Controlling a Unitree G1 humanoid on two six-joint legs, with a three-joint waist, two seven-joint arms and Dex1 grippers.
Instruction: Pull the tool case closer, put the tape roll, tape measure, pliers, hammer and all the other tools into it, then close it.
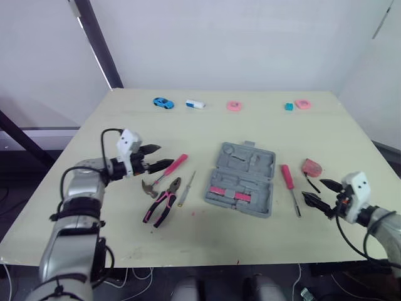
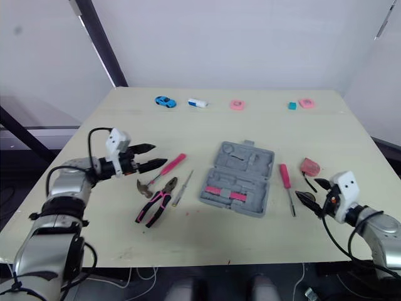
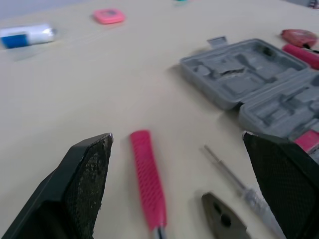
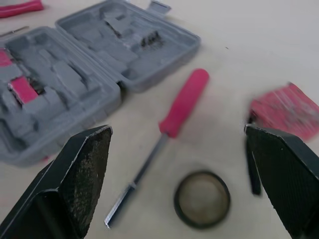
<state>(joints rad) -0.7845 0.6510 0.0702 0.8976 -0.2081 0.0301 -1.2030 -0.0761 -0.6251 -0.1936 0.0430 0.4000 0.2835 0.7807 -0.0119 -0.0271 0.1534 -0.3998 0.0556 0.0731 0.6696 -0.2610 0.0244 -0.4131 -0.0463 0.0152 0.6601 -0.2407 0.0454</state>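
Observation:
The grey tool case [image 1: 241, 179] lies open in the middle of the table, with pink parts in its near half. To its left lie a pink-handled hammer [image 1: 168, 171], pink-and-black pliers [image 1: 163, 202] and a thin screwdriver [image 1: 186, 188]. My left gripper [image 1: 164, 155] hovers open just over the hammer handle [image 3: 148, 177]. Right of the case lie a red screwdriver [image 1: 289, 185] and a red tape measure [image 1: 312, 167]. My right gripper [image 1: 313, 189] is open beside them, low over a black tape roll [image 4: 202, 199].
Along the far edge of the table sit a blue toy car [image 1: 163, 102], a white-and-blue object [image 1: 195, 104], two pink objects [image 1: 234, 105] [image 1: 303, 104] and a teal cube [image 1: 289, 107]. Bare tabletop [image 1: 207, 135] lies between them and the case.

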